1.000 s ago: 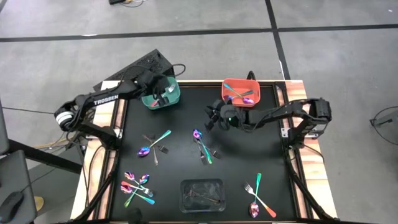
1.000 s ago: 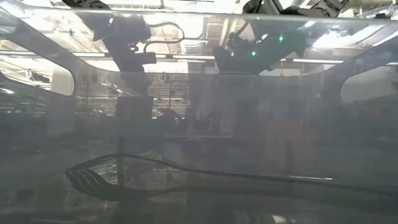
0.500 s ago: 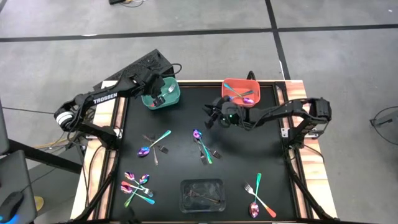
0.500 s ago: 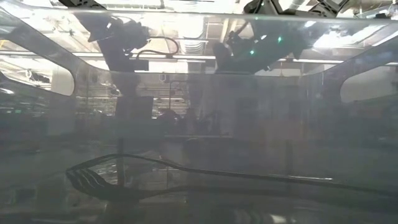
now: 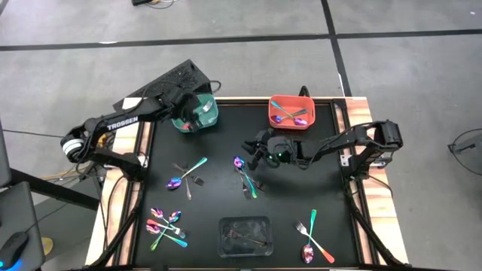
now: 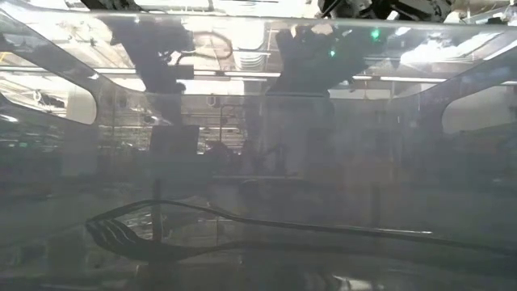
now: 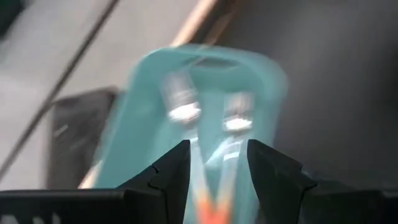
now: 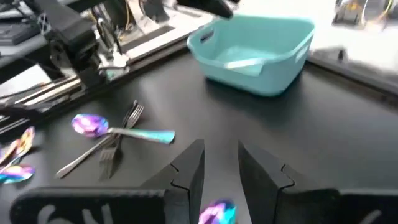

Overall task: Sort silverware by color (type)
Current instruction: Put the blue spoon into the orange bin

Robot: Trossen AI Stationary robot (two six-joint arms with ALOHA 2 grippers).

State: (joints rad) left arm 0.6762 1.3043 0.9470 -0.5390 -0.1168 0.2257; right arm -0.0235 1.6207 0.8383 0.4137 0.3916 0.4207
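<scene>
- The left gripper (image 5: 188, 108) is held over the teal bin (image 5: 197, 113) at the far left of the black table (image 5: 301, 188); its fingers (image 7: 174, 171) are parted and nothing is seen between them, while pieces of silverware already lie inside the bin.
- The right gripper (image 5: 252, 150) is lowered toward the middle of the table, nearer than the orange bin (image 5: 291, 112), with its fingers (image 8: 186, 165) spread and empty.
- Just beyond those fingertips lies a teal-handled spoon (image 5: 242, 172) with a rainbow bowl, next to a fork; this pair appears to be the step in hand.
- For a clean pick, the jaws would best be centred across the spoon's handle rather than its bowl, and kept clear of the neighbouring fork so that only one piece is lifted.
- A full descent to the table surface seems needed, since the handle lies flat.
- Other silverware waits elsewhere: a teal spoon with forks (image 5: 186, 175) left of centre, a pink cluster (image 5: 164, 224) at the near left, and an orange- and green-handled pair (image 5: 313, 239) at the near right.
- The clear tray (image 5: 245, 235) of grey cutlery at the near edge should be left alone.
</scene>
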